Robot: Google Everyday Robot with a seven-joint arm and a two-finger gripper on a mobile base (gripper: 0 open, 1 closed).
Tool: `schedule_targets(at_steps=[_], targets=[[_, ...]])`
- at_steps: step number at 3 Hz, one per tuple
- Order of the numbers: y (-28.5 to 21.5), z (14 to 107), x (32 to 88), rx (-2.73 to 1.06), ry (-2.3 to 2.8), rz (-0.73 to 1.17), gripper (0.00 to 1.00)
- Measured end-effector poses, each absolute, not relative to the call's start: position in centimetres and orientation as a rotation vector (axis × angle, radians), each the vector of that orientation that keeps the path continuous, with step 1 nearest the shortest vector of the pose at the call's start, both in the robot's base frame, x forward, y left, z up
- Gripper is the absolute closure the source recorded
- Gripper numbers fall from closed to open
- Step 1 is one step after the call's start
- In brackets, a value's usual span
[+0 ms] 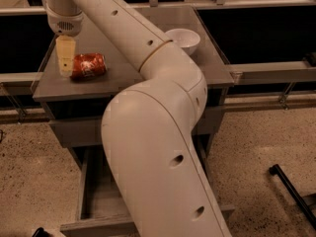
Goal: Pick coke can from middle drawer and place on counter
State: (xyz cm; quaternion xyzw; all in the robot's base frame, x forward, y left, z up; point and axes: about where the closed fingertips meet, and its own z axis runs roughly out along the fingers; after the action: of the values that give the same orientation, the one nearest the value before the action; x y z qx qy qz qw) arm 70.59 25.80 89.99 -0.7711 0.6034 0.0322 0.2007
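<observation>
The coke can [89, 65] lies on its side on the counter [118, 83], near its front left part. My gripper [69, 67] hangs somewhat tilted at the can's left end. One pale finger [65, 57] shows just left of the can and no longer covers it; the other finger is hidden. The gripper looks open, and the can rests on the counter. The middle drawer [94, 196] is pulled out below, and its visible part holds nothing. My arm covers its right half.
A white bowl [183, 37] stands on the counter at the back right. My large white arm [158, 147] crosses the cabinet front. Pale grey railings run to both sides. A black bar [294, 191] lies on the speckled floor at the right.
</observation>
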Motion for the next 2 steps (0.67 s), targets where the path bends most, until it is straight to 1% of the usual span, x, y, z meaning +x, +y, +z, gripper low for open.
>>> schedule_targets(at_steps=[1, 2], targets=[[25.8, 90.0, 70.6, -2.154, 1.686, 0.090, 0.00], [24.6, 91.2, 71.2, -2.102, 1.636, 0.072, 0.00]])
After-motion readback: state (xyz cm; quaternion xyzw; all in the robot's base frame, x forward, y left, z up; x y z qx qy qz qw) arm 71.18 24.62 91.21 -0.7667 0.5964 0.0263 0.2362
